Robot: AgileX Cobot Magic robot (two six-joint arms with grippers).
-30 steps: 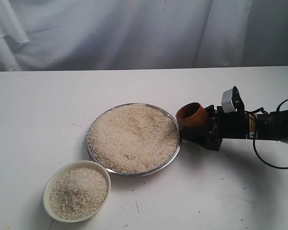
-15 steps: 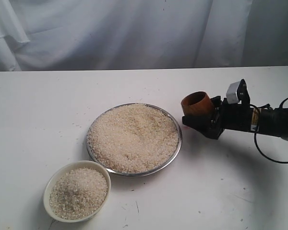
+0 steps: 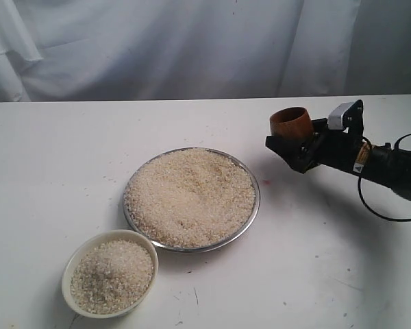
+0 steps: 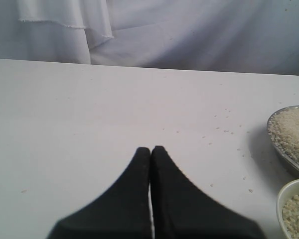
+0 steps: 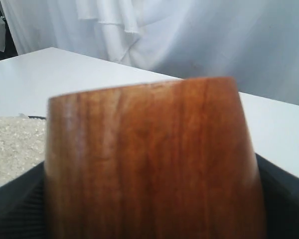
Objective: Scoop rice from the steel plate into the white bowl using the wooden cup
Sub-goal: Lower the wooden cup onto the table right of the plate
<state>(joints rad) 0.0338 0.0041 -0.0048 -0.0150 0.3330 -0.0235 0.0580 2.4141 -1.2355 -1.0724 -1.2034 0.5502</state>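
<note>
The steel plate [image 3: 252,214] sits mid-table, heaped with rice [image 3: 190,197]. At the front left, the white bowl [image 3: 70,266] also holds rice [image 3: 112,276]. My right gripper [image 3: 292,139] is shut on the wooden cup [image 3: 290,123], held upright in the air to the right of the plate and a little behind it. In the right wrist view the cup [image 5: 152,164] fills most of the frame, with the plate's rice [image 5: 12,147] beside it. My left gripper [image 4: 150,149] is shut on nothing above bare table; the plate [image 4: 284,154] and bowl [image 4: 289,191] show at that view's edge.
A white cloth backdrop [image 3: 192,48] hangs behind the table's far edge. Stray grains [image 4: 224,130] lie scattered on the white tabletop near the plate. The right arm's black cable [image 3: 383,216] loops over the table at the right.
The right gripper has lifted the cup up and away from the plate's right rim, moving right and toward the back, and turned it from tilted to upright.
</note>
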